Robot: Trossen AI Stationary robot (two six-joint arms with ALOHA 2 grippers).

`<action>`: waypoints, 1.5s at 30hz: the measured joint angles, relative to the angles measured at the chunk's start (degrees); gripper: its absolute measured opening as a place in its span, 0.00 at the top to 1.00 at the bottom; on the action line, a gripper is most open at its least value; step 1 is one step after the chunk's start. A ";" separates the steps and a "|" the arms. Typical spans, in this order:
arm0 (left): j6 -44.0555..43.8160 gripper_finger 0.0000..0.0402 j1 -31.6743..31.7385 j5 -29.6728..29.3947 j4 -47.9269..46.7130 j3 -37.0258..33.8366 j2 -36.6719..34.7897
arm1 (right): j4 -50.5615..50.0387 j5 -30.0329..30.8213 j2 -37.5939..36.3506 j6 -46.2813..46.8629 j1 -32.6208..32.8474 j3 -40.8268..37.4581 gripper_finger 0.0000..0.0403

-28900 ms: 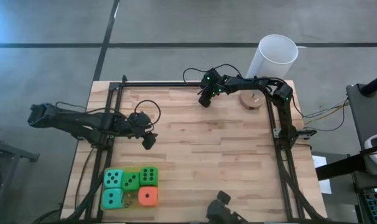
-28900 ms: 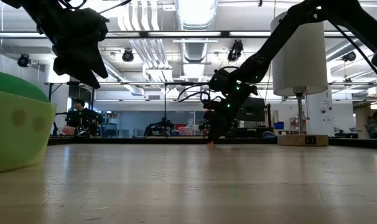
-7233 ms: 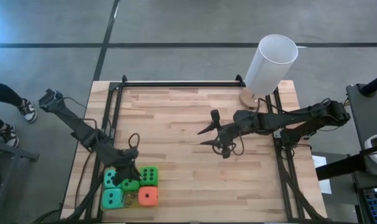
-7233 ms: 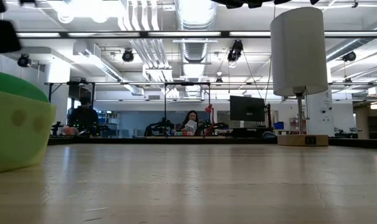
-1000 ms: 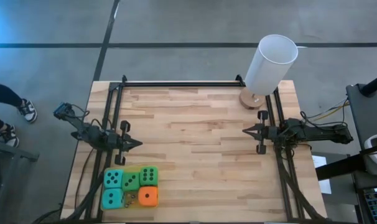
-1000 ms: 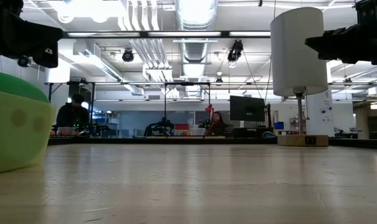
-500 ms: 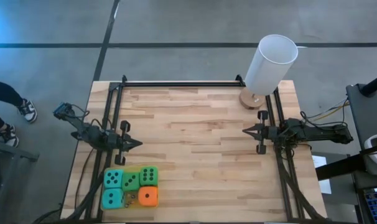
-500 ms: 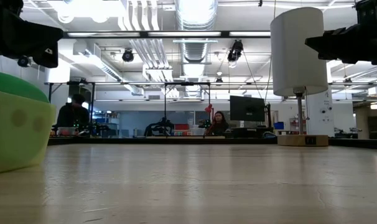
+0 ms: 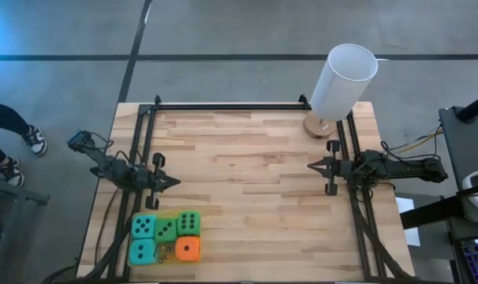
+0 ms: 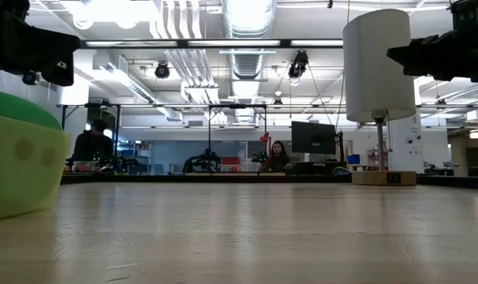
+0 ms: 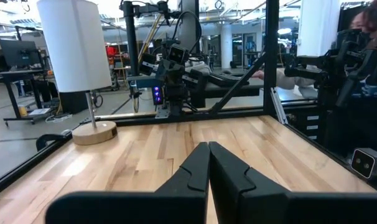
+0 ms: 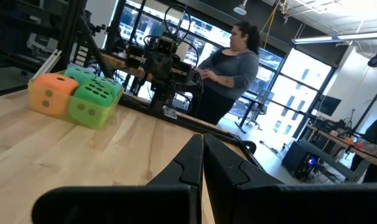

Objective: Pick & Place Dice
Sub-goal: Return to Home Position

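Five dice [image 9: 166,237] clustered; left gripper [image 9: 173,182], right gripper [image 9: 311,166] both pinched closed, empty, parked well apart; we judge task done

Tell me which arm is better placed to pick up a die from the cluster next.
Left, probably. The left end effector, shut, sits close beside the dice on the left side of the table; the right end effector, also shut, is on the opposite side.

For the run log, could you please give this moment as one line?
left gripper: shut, left edge | right gripper: shut, right edge | dice: five clustered, left side
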 joint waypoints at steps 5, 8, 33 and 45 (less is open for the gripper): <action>-0.02 0.97 0.00 0.00 0.02 0.00 0.00 | -0.01 0.00 -0.01 0.00 0.00 0.00 0.98; -0.02 0.97 0.00 0.00 0.02 0.00 0.00 | 0.01 0.00 0.02 0.00 0.00 0.00 0.98; 0.00 0.97 0.00 0.00 0.01 0.00 0.00 | 0.01 0.00 0.02 0.00 0.04 0.02 0.98; 0.00 0.97 0.00 0.00 0.02 0.00 0.00 | -0.01 0.00 0.02 0.00 0.04 0.02 0.98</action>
